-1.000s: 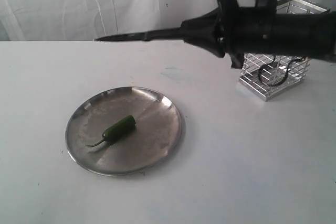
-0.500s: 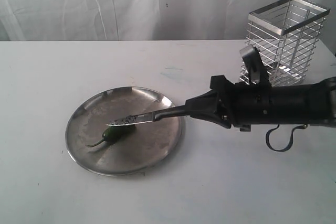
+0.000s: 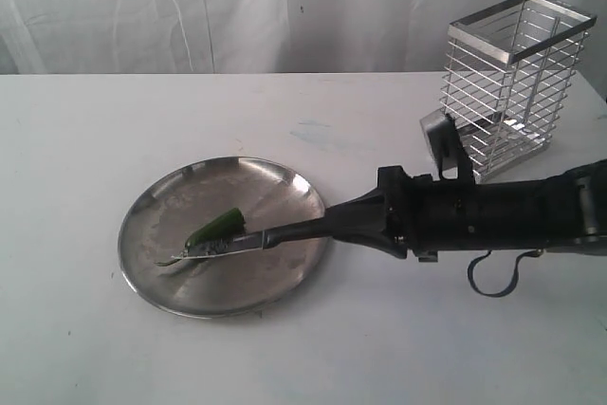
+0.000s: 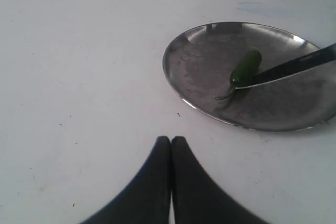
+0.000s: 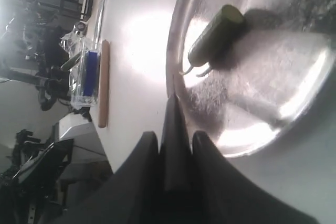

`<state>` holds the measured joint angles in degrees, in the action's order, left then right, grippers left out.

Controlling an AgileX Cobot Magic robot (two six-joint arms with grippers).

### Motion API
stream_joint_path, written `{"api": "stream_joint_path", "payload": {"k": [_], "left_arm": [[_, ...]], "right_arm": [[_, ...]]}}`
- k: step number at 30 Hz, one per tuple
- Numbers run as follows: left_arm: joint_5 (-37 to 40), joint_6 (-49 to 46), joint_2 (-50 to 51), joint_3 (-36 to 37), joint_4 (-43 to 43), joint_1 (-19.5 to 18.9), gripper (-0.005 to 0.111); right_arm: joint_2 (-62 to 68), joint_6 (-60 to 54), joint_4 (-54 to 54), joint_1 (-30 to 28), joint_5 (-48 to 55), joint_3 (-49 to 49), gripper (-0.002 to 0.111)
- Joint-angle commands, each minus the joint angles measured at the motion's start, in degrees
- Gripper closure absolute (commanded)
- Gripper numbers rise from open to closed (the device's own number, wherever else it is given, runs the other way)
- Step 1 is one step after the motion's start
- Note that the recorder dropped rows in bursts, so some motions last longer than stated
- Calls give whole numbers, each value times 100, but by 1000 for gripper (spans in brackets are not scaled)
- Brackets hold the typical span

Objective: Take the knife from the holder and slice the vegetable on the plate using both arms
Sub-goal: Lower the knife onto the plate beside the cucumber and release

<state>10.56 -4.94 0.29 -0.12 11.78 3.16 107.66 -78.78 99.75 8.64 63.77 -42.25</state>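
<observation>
A dull steel plate [image 3: 275, 187] lies on the white table with a small green chili [image 3: 216, 227] on it. My right gripper [image 3: 341, 218] is shut on the black handle of the knife [image 3: 228, 246], which lies nearly level. The blade reaches over the plate rim and hovers close to the chili near its stem end. In the right wrist view the knife [image 5: 173, 121] runs out between the gripper [image 5: 176, 137] fingers toward the chili [image 5: 215, 34] and plate [image 5: 273, 77]. My left gripper [image 4: 170, 139] hangs shut and empty over bare table, short of the plate [image 4: 210, 51], chili [image 4: 245, 67] and blade [image 4: 289, 69].
The chrome wire holder [image 3: 512, 82] stands at the back right, behind my right arm. A black cable loop [image 3: 493, 277] hangs under that arm. A white curtain closes off the far table edge.
My right arm has come down from high in front of the holder to just above the table. The knife blade was lowered over the plate and now hovers close to the chili.
</observation>
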Motion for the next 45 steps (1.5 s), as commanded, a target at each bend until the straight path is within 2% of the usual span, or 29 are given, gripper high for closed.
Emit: {"api": "stream_joint_path", "payload": {"k": [1,12,21,26,35,42,45], "left_arm": [[-31,-10,-29,12,45,39,107],[-31,-10,-29,12,45,39,107],[-31,-10,-29,12,45,39,107],[-31,-10,-29,12,45,39,107],[-31,-10,-29,12,45,39,107],[-31,-10,-29,12,45,39,107],[-31,-10,-29,12,45,39,107]], "right_arm": [[494,-74,20,-7,619,31,108],[718,-545,20,-7,39,-110,107],[718,-602,20,-7,-682,-110,73],[718,-602,20,-7,-824,-120,62],[561,-602,20,-17,-1231,-369,60],[502,-235,-1483,-17,-2019,-697,60],[475,-196,-1565,-17,-2030,-845,60]]}}
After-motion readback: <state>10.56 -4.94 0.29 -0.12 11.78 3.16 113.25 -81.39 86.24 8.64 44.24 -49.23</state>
